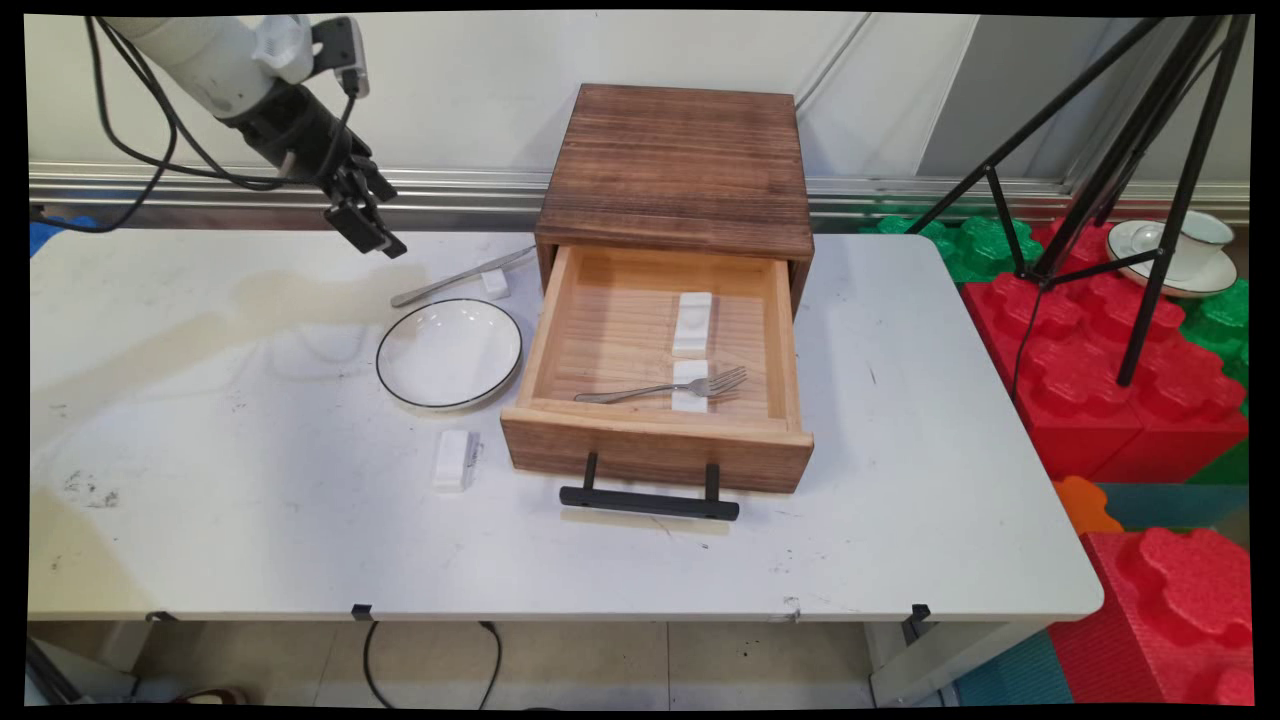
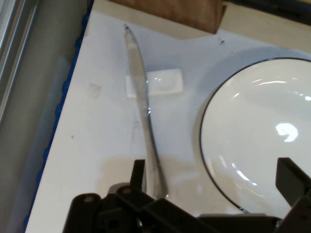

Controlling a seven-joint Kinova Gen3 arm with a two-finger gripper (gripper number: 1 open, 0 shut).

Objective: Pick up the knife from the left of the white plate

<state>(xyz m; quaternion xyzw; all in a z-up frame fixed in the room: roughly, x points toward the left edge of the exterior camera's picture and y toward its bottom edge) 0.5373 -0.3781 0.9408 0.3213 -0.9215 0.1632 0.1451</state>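
Open-fingered and empty, the gripper [image 1: 366,226] hovers above the white table [image 1: 200,480], left of the wooden drawer box [image 1: 680,170]. Nearest it: the knife [image 2: 143,107] propped on a small white rest [image 2: 165,81], then the black-rimmed plate.

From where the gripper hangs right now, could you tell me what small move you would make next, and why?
I would probably lower the gripper straight toward the knife handle. The jaws are open and empty above the table, and in the hand view the handle end lies just beside one finger, the blade propped on a small white rest. The plate sits close, so drift toward it should be avoided.
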